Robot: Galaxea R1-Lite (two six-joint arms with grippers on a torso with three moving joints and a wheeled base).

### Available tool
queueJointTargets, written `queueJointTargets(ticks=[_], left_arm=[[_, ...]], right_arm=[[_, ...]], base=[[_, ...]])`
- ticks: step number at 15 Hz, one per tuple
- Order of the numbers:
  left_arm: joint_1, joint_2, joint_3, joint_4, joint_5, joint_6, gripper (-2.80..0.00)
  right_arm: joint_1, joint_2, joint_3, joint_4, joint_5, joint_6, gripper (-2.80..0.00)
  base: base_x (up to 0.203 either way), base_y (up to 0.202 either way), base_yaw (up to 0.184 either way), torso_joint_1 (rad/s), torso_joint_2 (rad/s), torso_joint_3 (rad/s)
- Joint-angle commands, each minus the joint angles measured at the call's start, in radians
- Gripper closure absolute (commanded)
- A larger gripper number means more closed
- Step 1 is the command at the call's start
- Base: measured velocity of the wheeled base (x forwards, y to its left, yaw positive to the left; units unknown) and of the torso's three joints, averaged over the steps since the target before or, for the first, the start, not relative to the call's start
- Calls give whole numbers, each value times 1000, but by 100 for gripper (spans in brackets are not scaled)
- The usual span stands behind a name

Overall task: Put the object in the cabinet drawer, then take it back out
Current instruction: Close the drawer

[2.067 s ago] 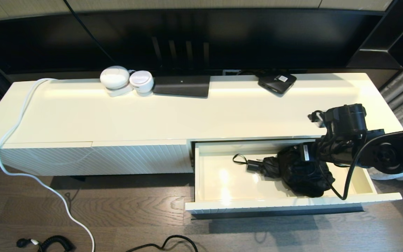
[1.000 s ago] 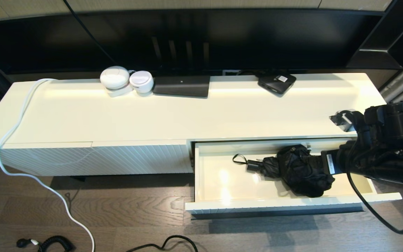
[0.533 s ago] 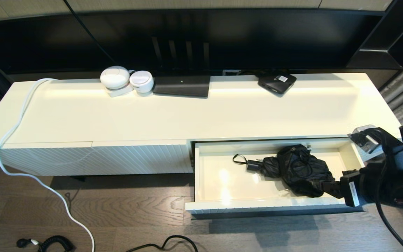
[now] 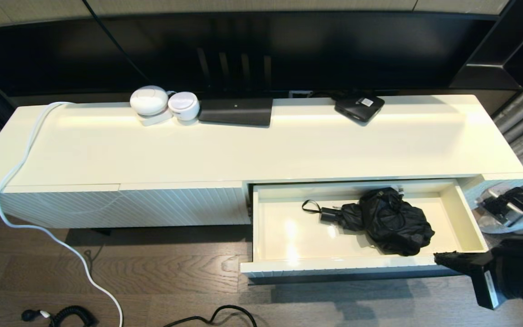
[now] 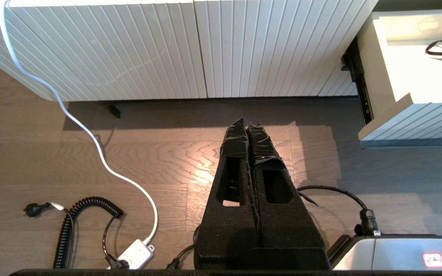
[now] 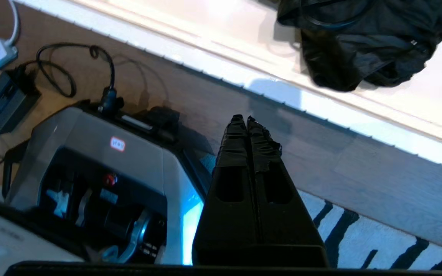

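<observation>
Sitting wide open right now, the cabinet drawer (image 4: pixel 279 227) is pulled out from the right half of the long cream cabinet (image 4: pixel 243 145), and the object, a crumpled black folding umbrella (image 4: pixel 391 220), is lying inside on the glossy drawer floor, toward the right side, with its wrist strap (image 4: pixel 310 207) trailing off to the left. Nothing is touching it.

The right hand (image 6: pixel 247 120) is hanging outside the drawer, just off its front right corner and over the wooden floor (image 4: pixel 152 281). Its fingers are pressed together with nothing between them, so it's not carrying anything. From the right wrist view you're looking past the closed tips at the ribbed drawer front with the umbrella beyond it, plus the robot's grey base (image 6: pixel 102 161) and a striped rug (image 6: pixel 378 245) underneath.

The left hand (image 5: pixel 247 124) is parked low over the floor in front of the ribbed cabinet panels, fingers together too, also empty.

On the cabinet top along the back edge, two round white gadgets (image 4: pixel 164 103), a flat dark box (image 4: pixel 235 111) and a small black box (image 4: pixel 359 106) are sitting well away from the drawer. A white cable (image 4: pixel 21 172) is draping off the left end down to the floor.
</observation>
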Motion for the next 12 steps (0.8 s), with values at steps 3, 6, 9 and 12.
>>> queueJointTargets(ticks=[3, 6, 9, 12], left_arm=[[0, 0, 0, 0, 0, 0, 0], [0, 0, 1, 0, 0, 0, 0], [0, 0, 0, 0, 0, 0, 0], [0, 0, 0, 0, 0, 0, 0]], right_arm=[[-1, -98, 21, 123, 97, -91, 0], [9, -125, 52, 145, 140, -168, 0], [112, -104, 76, 145, 155, -246, 0], [173, -61, 103, 143, 150, -289, 0]], base=[[0, 0, 0, 0, 0, 0], [0, 0, 0, 0, 0, 0], [0, 0, 0, 0, 0, 0], [0, 0, 0, 0, 0, 0]])
